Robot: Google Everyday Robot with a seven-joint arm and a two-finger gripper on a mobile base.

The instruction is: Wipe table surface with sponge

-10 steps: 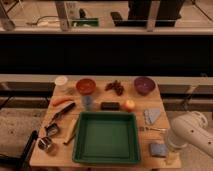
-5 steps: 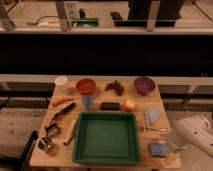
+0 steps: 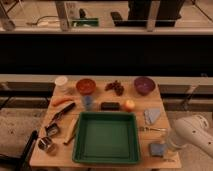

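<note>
In the camera view, the sponge (image 3: 158, 148) lies at the front right corner of the counter (image 3: 100, 95), just right of the green tray (image 3: 106, 116) and in front of the cloth (image 3: 152, 116). The white arm (image 3: 192, 132) reaches in from the right, and its hand (image 3: 170, 146) seems to be at the sponge's right edge. I cannot tell how far open it is or whether it holds anything.

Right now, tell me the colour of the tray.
The tray is green, seen in the camera view; the gripper is beside the sponge, lower right.
</note>
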